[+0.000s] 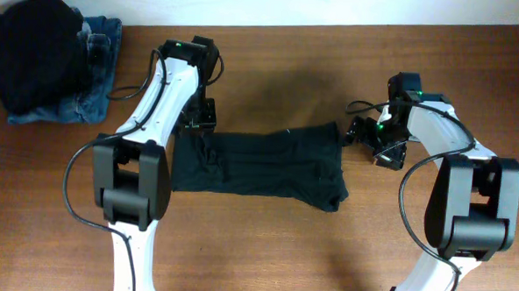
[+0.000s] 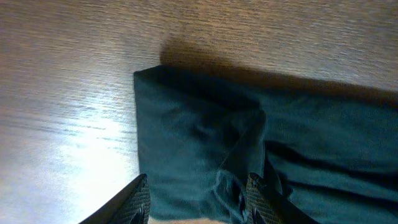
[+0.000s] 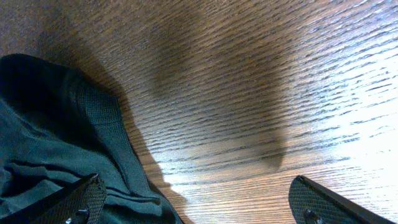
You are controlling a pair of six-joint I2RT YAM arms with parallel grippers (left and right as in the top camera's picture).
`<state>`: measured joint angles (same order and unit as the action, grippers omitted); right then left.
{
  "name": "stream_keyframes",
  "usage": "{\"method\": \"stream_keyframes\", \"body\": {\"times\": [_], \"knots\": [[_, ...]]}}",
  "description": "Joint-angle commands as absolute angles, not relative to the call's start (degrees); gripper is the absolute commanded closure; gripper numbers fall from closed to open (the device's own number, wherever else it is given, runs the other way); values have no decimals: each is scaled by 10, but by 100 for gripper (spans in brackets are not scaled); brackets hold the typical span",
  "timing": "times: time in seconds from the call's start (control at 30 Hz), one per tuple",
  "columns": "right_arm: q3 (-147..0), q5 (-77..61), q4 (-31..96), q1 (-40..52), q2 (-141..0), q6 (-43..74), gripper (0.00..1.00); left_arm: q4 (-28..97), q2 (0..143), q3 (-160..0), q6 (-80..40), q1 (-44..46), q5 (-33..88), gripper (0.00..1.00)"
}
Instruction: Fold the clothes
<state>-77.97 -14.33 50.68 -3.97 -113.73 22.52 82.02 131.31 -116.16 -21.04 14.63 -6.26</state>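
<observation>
The clothes, one very dark T-shirt (image 1: 259, 163), lie folded into a long strip across the middle of the table (image 1: 263, 260). My left gripper (image 1: 199, 117) hangs over the shirt's far left corner. In the left wrist view its jaws stand apart, my left gripper (image 2: 199, 204) straddling the cloth (image 2: 186, 124) and a raised crease by the right finger (image 2: 258, 200). My right gripper (image 1: 360, 132) is at the shirt's far right end. In the right wrist view my right gripper (image 3: 199, 202) is wide open, one finger (image 3: 84, 199) over the shirt's ribbed edge (image 3: 93, 118), the other over bare wood.
A heap of black cloth (image 1: 31, 48) lies on blue jeans (image 1: 90, 99) at the table's far left corner. The table's far edge runs along the top of the overhead view. Both arms' bases stand at the near side.
</observation>
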Motion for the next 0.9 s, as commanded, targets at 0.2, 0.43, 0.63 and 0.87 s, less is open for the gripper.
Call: {"method": "stream_keyframes", "body": {"times": [0.2, 0.43, 0.63, 0.87], "knots": [[-778, -144, 505, -37, -1142, 227, 1, 791, 1350, -1163, -209, 146, -10, 50], [-778, -144, 505, -37, -1142, 227, 1, 782, 1350, -1163, -209, 155, 14, 50], [-778, -144, 505, -37, -1142, 227, 1, 777, 1350, -1163, -209, 162, 33, 50], [-778, -144, 505, -37, -1142, 227, 1, 769, 1350, -1163, -210, 169, 44, 50]]}}
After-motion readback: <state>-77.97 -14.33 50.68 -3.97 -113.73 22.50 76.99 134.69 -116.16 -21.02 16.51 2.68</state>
